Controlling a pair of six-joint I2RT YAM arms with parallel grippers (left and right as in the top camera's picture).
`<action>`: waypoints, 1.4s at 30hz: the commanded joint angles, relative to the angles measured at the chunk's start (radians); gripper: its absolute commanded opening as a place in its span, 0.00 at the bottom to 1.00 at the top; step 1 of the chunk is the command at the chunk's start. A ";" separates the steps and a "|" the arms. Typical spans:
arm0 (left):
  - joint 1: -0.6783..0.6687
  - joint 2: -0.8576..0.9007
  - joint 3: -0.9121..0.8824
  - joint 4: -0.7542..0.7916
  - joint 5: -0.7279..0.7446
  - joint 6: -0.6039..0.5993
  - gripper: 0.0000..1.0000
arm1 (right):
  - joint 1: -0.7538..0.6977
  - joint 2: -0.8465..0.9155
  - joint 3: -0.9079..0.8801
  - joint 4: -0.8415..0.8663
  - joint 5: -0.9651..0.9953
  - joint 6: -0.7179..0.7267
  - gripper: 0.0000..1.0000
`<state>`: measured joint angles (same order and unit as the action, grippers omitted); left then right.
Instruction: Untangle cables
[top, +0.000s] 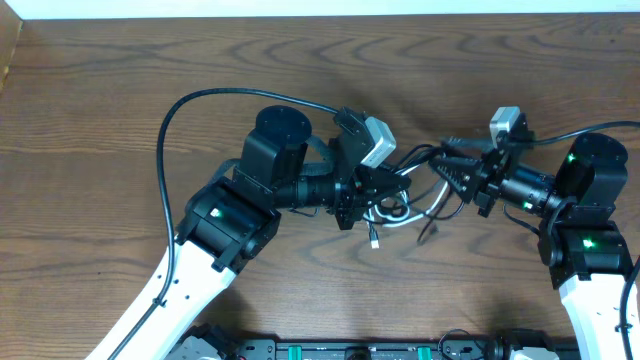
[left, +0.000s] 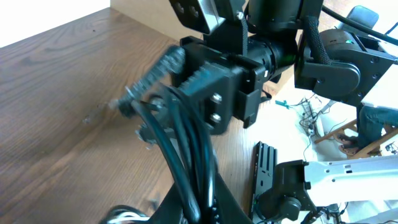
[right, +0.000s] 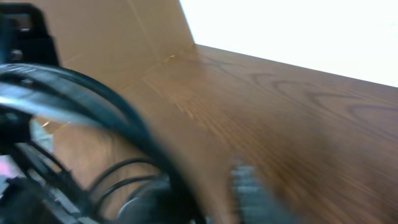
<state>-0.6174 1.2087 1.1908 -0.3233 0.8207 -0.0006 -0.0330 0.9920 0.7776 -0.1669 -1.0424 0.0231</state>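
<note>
Pinching the cables (top: 418, 158) hard in the left claw (top: 385, 186), shut down on a bunch of black cords rising past its wrist camera toward the right claw (top: 442, 170). Hard to tell of the right claw whether closed on a cord or merely narrowed around it: blurred in both wrist views, though seen overhead with its two fingers apart. Knotted in the short gap between the two claws, with loops and a white strand (top: 392, 212) hanging in the air just below, down to a plug (top: 375, 241). Risky to pull apart from here: with several cords pinched together on the left, likely to tighten the knot rather than free any one cord. Likely also to drag the whole bundle through the air if caught on more than one cord at the right. Possible too to snag a loop on the toothed fingers (left: 158, 71), or to strain the plug by tugging at a sharp angle. Safer to separate slowly and watch for slack.
</note>
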 joint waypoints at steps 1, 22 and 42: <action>-0.001 -0.006 0.024 0.011 0.023 0.007 0.08 | -0.005 0.001 0.012 -0.001 0.018 0.011 0.01; -0.001 -0.007 0.024 -0.137 -0.222 0.006 0.85 | -0.010 -0.087 0.013 0.079 0.262 0.239 0.01; -0.001 -0.007 0.024 -0.251 -0.370 0.002 0.86 | -0.065 -0.143 0.013 0.190 0.345 0.722 0.01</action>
<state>-0.6174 1.2144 1.1908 -0.5766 0.4709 -0.0002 -0.0898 0.8608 0.7776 0.0048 -0.7250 0.5880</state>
